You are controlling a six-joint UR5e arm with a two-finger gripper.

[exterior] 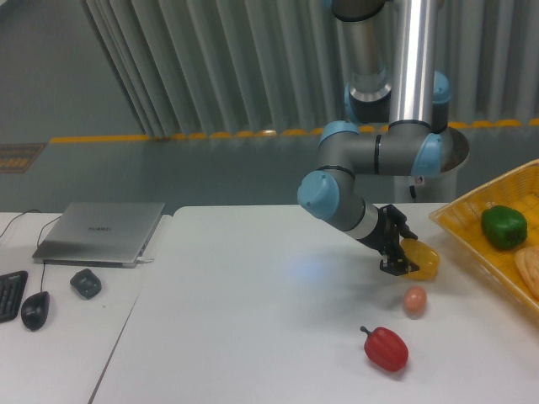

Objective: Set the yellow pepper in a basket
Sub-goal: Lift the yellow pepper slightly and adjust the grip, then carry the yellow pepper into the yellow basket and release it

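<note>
My gripper [397, 263] sits low over the white surface [253, 320], right against the yellow pepper [421, 259], which lies just at its three o'clock side. The black fingers overlap the pepper's left edge, and from this angle I cannot tell whether they have closed on it or only stand around it, nor whether the pepper rests on the surface or hangs a little above it. I judge that I come in slanted from ten o'clock because my forearm reaches down and across from the base behind, which puts the fingers at the pepper's near flank. The basket [461, 220] waits at the pepper's two o'clock, near but apart, so the carry should be short once the hold is sure. It is cut off by the right edge of the view; inside I see a green pepper [504, 226] and, at the very border, part of something pale orange that I cannot name. A small pinkish egg-like thing [414, 300] lies at six o'clock from the pepper, and a red pepper [386, 348] further on at seven o'clock, both to be avoided. The pepper's stem is not visible.
</note>
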